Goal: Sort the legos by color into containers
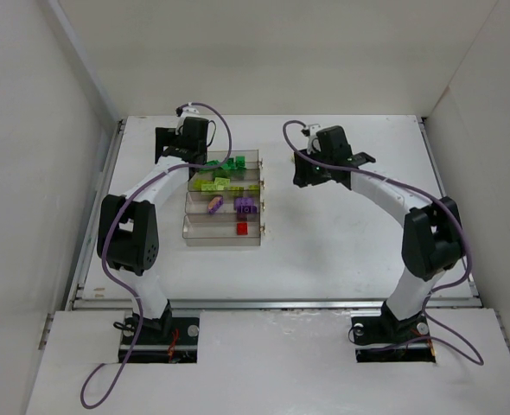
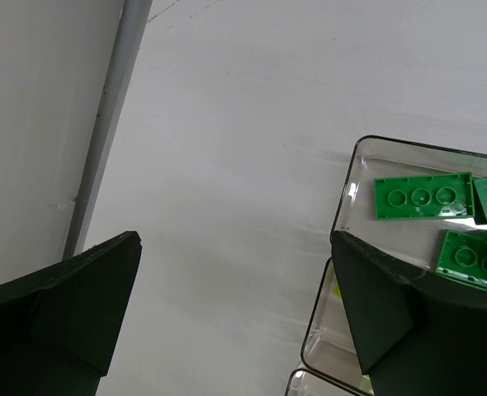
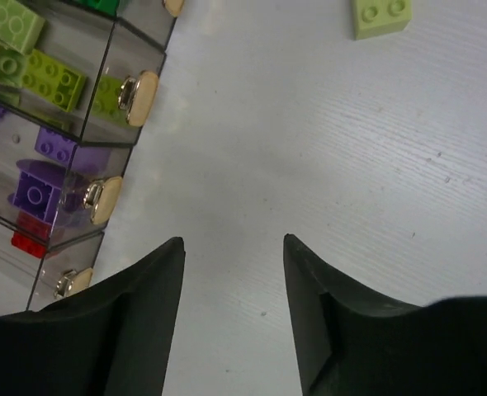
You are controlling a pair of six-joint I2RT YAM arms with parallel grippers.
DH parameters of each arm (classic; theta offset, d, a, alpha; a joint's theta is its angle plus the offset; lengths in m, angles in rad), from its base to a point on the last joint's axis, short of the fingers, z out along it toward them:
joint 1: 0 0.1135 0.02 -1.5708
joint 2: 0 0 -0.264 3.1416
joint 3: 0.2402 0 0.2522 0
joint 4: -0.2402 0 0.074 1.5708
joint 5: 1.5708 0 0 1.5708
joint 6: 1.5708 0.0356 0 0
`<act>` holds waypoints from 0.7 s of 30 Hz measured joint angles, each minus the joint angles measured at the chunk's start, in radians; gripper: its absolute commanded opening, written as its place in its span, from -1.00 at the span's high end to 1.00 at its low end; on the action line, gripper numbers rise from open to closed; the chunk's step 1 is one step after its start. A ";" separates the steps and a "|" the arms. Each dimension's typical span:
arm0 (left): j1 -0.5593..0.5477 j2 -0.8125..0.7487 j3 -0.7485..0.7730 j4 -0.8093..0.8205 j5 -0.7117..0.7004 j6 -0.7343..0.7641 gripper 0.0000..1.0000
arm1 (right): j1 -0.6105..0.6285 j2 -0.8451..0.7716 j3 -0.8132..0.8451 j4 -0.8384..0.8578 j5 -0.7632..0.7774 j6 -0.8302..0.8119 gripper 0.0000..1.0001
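Note:
The containers are four clear bins joined as one tray (image 1: 190,201). From far to near they hold dark green legos (image 1: 231,163), yellow-green legos (image 1: 219,183), purple legos (image 1: 243,205) and one red lego (image 1: 242,228). My left gripper (image 1: 170,147) is open and empty over bare table (image 2: 235,247), just left of the green bin's end (image 2: 347,177), where green bricks (image 2: 421,198) lie. My right gripper (image 1: 311,169) is open and empty (image 3: 233,241) to the right of the tray. One loose yellow-green lego (image 3: 380,16) lies on the table ahead of it, hidden in the top view.
The tray's right ends carry tan knobs (image 3: 144,95). The yellow-green (image 3: 54,78), purple (image 3: 33,194) and red (image 3: 29,239) bricks show through the walls. A white wall and a metal rail (image 2: 103,124) run along the table's left edge. White walls close the back and right.

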 measured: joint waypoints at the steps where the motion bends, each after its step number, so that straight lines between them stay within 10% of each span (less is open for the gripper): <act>1: 0.000 0.000 0.000 0.000 0.000 0.000 -1.00 | -0.005 0.000 0.007 -0.001 -0.003 0.009 -0.36; 5: 0.000 0.000 0.000 0.000 0.000 0.000 -1.00 | -0.028 0.030 0.079 0.000 0.009 0.064 -0.96; 21: 0.000 0.000 -0.023 0.009 0.000 0.010 -1.00 | -0.041 0.674 0.798 -0.261 0.276 0.125 -0.99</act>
